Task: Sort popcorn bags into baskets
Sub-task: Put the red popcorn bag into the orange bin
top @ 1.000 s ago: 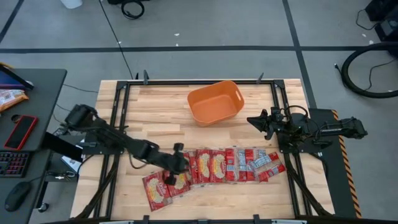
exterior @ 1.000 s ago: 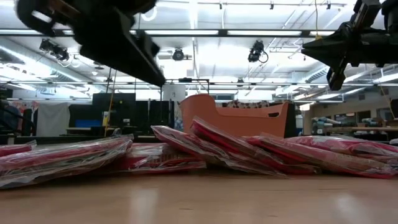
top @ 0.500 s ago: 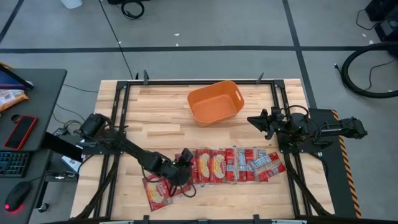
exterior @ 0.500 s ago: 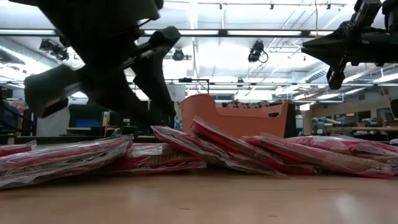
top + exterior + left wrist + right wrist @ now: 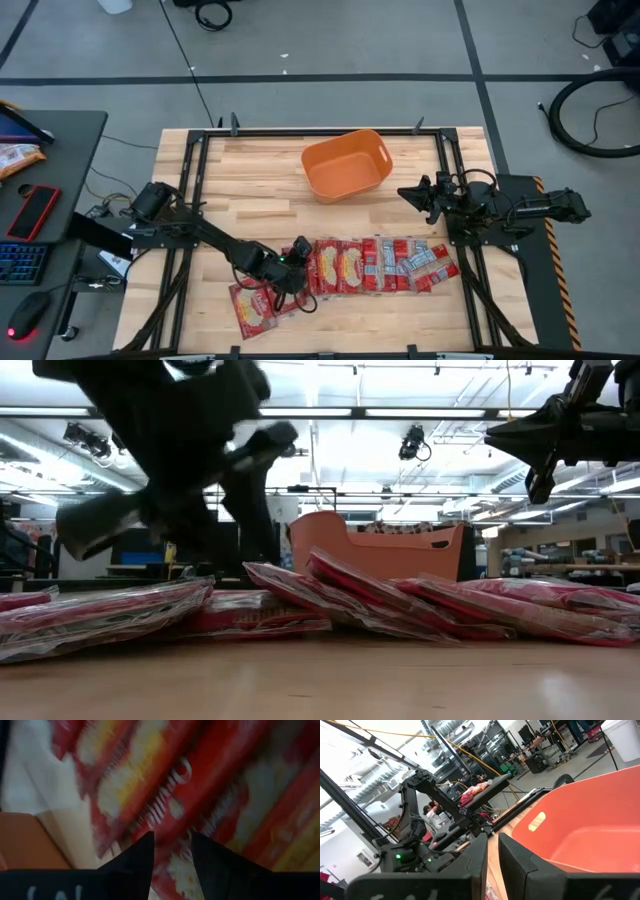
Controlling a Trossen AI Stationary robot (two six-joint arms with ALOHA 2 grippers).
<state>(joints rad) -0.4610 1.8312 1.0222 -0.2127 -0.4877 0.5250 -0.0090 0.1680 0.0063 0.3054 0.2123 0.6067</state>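
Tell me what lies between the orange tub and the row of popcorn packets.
Nothing: in the high view, bare wooden table separates the orange tub from the row of popcorn packets. The left gripper is down at that row's left end.

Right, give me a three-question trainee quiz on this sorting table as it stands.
1. True or false: the orange basket holds no popcorn bags.
2. Which gripper is down at the bags? A) left gripper B) right gripper
3. Fill in: the bags lie in a row on the ____.

Key: 1 true; 2 A, at the row's left end, while the right one hangs near the basket; 3 table.
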